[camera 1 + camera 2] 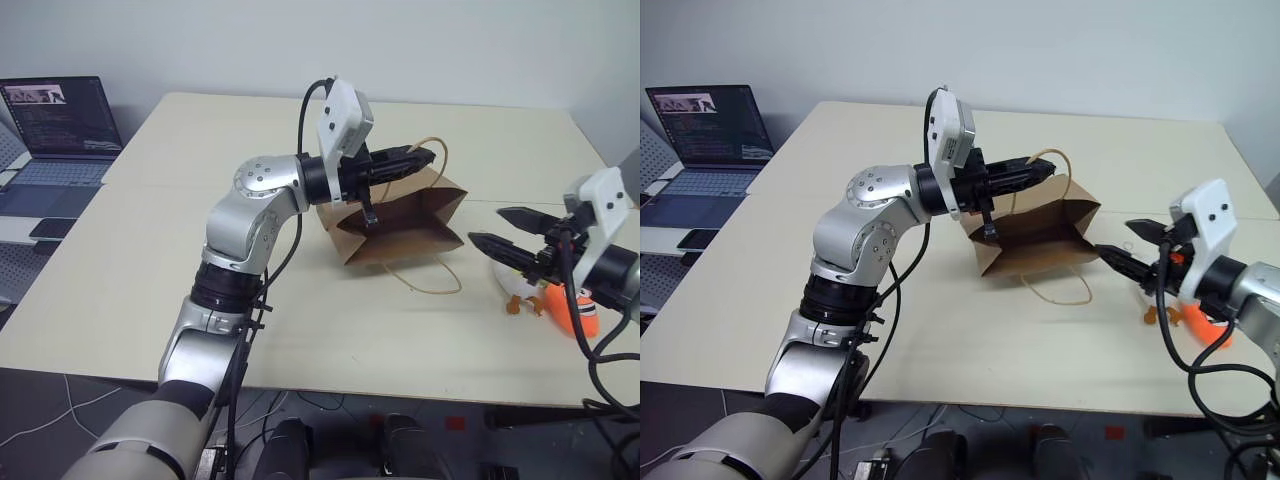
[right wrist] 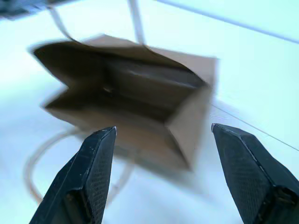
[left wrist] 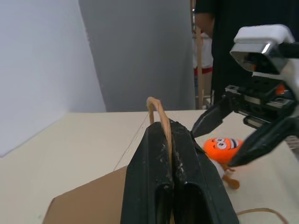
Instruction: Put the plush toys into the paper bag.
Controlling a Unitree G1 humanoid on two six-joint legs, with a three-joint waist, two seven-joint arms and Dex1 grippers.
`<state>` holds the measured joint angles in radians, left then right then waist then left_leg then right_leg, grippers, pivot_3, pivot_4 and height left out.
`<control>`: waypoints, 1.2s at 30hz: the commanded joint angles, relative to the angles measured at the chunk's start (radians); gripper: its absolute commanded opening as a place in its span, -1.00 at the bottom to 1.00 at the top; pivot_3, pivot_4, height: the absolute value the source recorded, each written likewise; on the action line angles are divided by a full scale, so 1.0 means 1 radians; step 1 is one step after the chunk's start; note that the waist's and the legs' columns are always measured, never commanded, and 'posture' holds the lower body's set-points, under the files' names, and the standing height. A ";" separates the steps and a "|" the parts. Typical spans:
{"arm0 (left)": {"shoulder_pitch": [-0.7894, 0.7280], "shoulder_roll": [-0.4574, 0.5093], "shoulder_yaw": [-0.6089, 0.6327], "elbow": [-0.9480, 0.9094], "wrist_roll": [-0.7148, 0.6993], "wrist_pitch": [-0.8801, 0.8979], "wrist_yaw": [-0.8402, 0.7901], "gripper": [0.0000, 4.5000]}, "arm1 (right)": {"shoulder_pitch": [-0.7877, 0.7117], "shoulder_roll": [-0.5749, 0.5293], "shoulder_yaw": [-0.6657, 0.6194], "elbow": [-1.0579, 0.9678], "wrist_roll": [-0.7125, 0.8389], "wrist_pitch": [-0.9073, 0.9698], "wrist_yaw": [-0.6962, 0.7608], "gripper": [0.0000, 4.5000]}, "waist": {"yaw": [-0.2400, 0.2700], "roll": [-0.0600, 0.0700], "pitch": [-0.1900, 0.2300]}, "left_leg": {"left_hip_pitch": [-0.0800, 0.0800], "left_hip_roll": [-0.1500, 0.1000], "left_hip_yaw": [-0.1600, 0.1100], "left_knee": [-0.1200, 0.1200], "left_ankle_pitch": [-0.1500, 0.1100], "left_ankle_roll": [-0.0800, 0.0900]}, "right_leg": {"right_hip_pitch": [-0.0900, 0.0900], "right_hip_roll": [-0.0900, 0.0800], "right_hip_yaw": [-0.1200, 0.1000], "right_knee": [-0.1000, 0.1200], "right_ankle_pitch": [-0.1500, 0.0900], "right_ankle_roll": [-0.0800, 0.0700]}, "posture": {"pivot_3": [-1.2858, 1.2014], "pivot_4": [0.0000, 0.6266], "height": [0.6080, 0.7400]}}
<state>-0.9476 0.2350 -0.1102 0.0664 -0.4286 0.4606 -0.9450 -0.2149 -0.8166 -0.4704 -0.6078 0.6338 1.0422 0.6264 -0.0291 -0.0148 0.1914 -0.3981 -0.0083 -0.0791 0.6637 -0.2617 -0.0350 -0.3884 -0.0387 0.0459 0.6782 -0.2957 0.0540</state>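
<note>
Left eye view has our left gripper (image 1: 428, 156) clenched on one twisted-cord handle (image 3: 156, 109) of the paper bag (image 1: 400, 225), which lies tipped on the table (image 1: 200, 150) with its mouth facing our right gripper (image 1: 505, 230). That pincer stands released, fingers wide and empty, just in front of the bag's mouth. The orange carrot (image 1: 572, 308) and the white bird (image 1: 522, 290) lie close beneath and behind it, touching each other, not yet in the bag.

We judge the step in hand to be a pick: the right pincer needs to turn back and down to a toy, close around its soft middle, and carry it in through the opening. Meanwhile we should hold the handle steady and high enough that the mouth stays wide, since thin kraft paper creases and sags easily.

The bag is stiff brown paper, folded at the sides, boxy and hollow; its other cord loop (image 1: 432, 285) lies slack on the table. Both toys are plush and rounded, so they will squash under the fingers and could slip from a shallow pinch.
</note>
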 commanded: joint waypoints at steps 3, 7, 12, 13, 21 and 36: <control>0.030 -0.021 -0.010 -0.088 -0.030 0.026 0.019 -1.00 | 0.060 -0.020 0.112 0.158 -0.237 -0.223 -0.090 0.51 | -0.004 0.000 0.000 | 0.001 0.000 0.002 0.000 0.000 0.000 | 0.000 0.000 0.002 0.001 0.000 0.000 | 0.03 -0.52 1.00; 0.040 -0.031 -0.018 -0.099 -0.027 0.028 0.031 -1.00 | 0.083 0.001 0.165 0.259 -0.312 -0.282 -0.123 0.51 | 0.000 0.000 0.000 | 0.001 0.000 0.002 0.001 0.000 0.000 | 0.000 0.000 0.002 0.001 0.000 0.000 | 0.03 -0.52 1.00; 0.048 -0.030 -0.022 -0.101 -0.022 0.021 0.036 -1.00 | 0.092 0.022 0.184 0.343 -0.370 -0.301 -0.159 0.51 | -0.001 0.000 0.000 | 0.001 0.000 0.002 0.001 0.000 0.000 | 0.000 0.000 0.002 0.001 0.000 0.000 | 0.03 -0.52 1.00; 0.048 -0.028 -0.020 -0.099 -0.022 0.018 0.036 -1.00 | 0.091 0.023 0.189 0.352 -0.373 -0.276 -0.166 0.51 | 0.000 0.000 0.000 | 0.001 0.000 0.002 0.001 0.000 0.000 | 0.000 0.000 0.002 0.001 0.000 0.000 | 0.03 -0.52 1.00; 0.050 -0.022 -0.018 -0.098 -0.025 0.016 0.036 -1.00 | 0.049 0.088 0.172 0.395 -0.286 -0.142 -0.143 0.34 | 0.000 0.000 0.000 | 0.001 0.000 0.001 0.001 0.000 0.000 | 0.001 0.000 0.002 0.001 0.000 0.000 | 0.03 -0.52 1.00; 0.084 0.021 -0.012 -0.125 -0.067 0.038 -0.011 -1.00 | -0.076 -0.035 0.030 0.154 -0.063 0.048 -0.036 -0.99 | -0.003 0.001 0.000 | 0.001 0.000 0.001 0.001 0.000 0.000 | 0.000 0.000 0.002 0.001 0.000 0.000 | 0.03 -0.52 1.00</control>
<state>-0.8600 0.2511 -0.1275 -0.0117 -0.4746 0.5020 -0.9414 -0.2555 -0.8297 -0.3729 -0.3670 0.4898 1.0274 0.5652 -0.0322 -0.0135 0.1910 -0.3967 -0.0078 -0.0787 0.6646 -0.2613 -0.0353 -0.3881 -0.0386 0.0474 0.6797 -0.2956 0.0539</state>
